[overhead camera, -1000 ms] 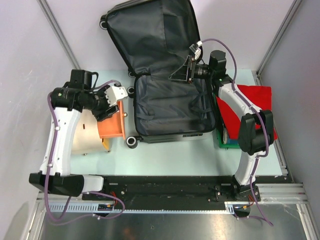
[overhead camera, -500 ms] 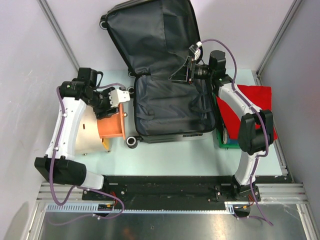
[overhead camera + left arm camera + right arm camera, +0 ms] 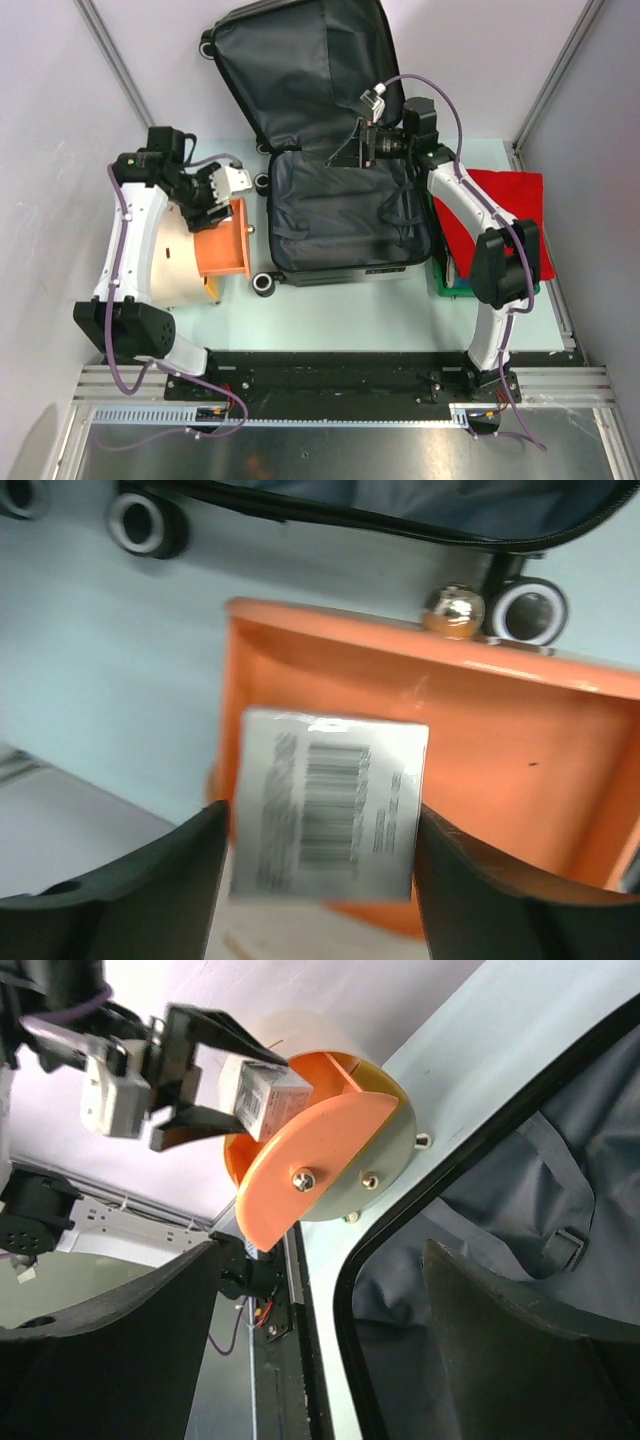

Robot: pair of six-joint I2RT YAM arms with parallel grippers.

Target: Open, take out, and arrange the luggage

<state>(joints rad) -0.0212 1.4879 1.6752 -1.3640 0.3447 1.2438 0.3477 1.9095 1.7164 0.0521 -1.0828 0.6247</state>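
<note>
I am working on the arranging part of the job. The luggage (image 3: 320, 220) is lying open in the middle of the table (image 3: 330, 320). Its lid is leaning up against the far wall, and from above I am seeing only dark grey lining inside it. My left pincer (image 3: 318, 825) is hanging just left of the luggage, over the orange tray (image 3: 500, 750) on the front of the round beige holder (image 3: 175, 275). It is letting go of a small white box (image 3: 262, 1098) with a barcode on it, one finger on each side, opening wider than the box. The wrist picture is blurry here, so I am not able to say if the box is touching the tray or floating just above it. I am thinking the next move is to draw the hand away, leaving the box in the tray and keeping the fingers away from the orange walls. I should lift straight up so the box is not dragged back out. My right pincer (image 3: 322, 1255) is waiting over the far side of the luggage, near the hinge, with its fingers spread wide and nothing between them. It is facing left toward the tray. On the right, the green bin (image 3: 445, 290) with the red cloth (image 3: 515, 205) is sitting just beside the luggage.
</note>
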